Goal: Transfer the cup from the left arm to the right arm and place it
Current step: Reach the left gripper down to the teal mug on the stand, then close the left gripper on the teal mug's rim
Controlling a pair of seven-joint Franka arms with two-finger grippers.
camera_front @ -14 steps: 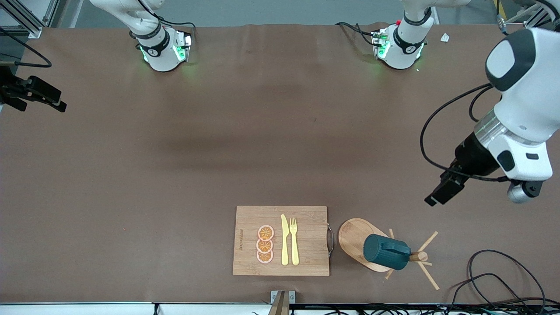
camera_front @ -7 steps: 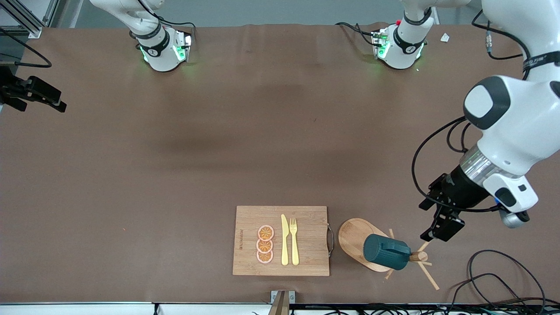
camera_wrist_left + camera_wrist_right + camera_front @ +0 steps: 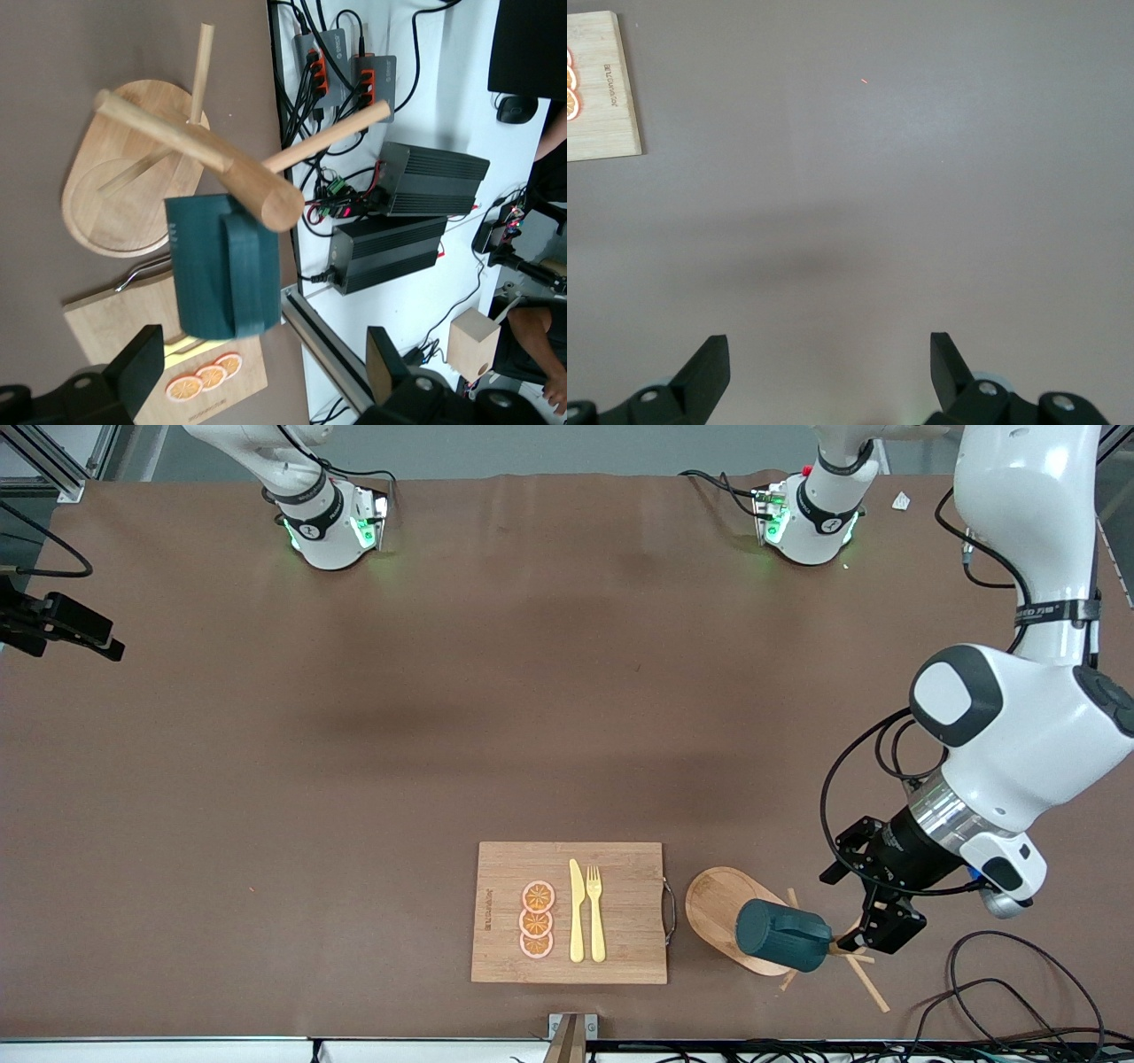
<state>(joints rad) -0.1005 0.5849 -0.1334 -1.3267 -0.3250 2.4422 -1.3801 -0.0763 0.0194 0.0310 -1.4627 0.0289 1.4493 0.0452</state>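
I take the wooden mug tree point(image 3: 753, 926) as my landmark; it stands near the camera edge of the table point(image 3: 532, 717), just beside the bamboo cutting board point(image 3: 620, 868) on the side toward the left arm's end. The cup point(image 3: 784, 934) hangs on the mug tree mouth-first, tilted on one of the pegs, above the oval base. In the left wrist view I see the cup point(image 3: 221, 266) slung under the thick central post, its handle strap facing my camera.

My left gripper point(image 3: 873, 908) hovers just beside the mug tree's pegs, on the side toward the left arm's end of the table, touching nothing. Its fingers point(image 3: 142, 363) are spread wide, with the cup between them but farther off, not gripped.

My right gripper point(image 3: 828, 363) waits well apart from the mug tree, at the right arm's end, over bare table. Its fingers point(image 3: 713, 359) are spread wide too, with nothing between them.

On the cutting board beside the mug tree lie a yellow knife point(image 3: 577, 911), a yellow fork point(image 3: 595, 912) and three orange slices point(image 3: 537, 919).
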